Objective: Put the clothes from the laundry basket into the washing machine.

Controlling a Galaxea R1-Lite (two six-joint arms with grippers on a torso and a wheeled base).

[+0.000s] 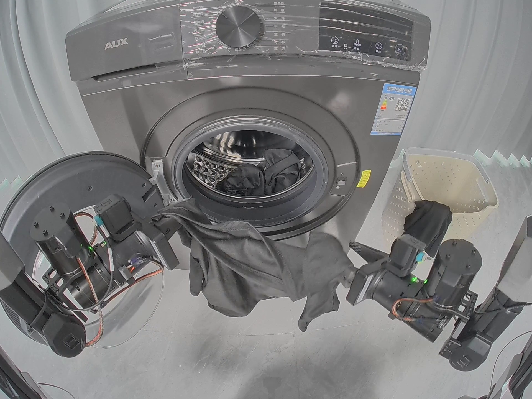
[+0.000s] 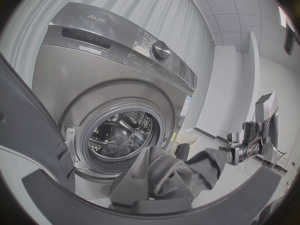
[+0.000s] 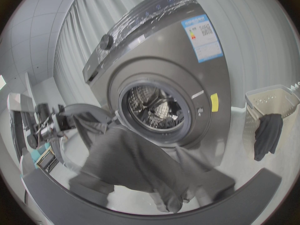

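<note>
Some dark clothes [image 1: 266,175] sit in washing machine [image 1: 332,101]. My left gripper [image 1: 350,277] jaws clamp grey garment [image 1: 249,261]; right gripper jaws are opening. Dark piece [image 1: 426,220] on laundry basket [image 1: 465,187] remains.

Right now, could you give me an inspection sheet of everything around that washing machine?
Surface: pale, smooth floor.
Job's things: grey garment stretched between both hands in front of the open washing machine; dark clothes lie in the drum; one dark garment hangs over the laundry basket rim.
Clutter: nothing seen.
Hands: left hand is shut on the grey garment; right hand is opening.
Cables: thin wires looped along the left arm.
Surroundings: grey curtain behind; round door swung open on the robot's left.
</note>
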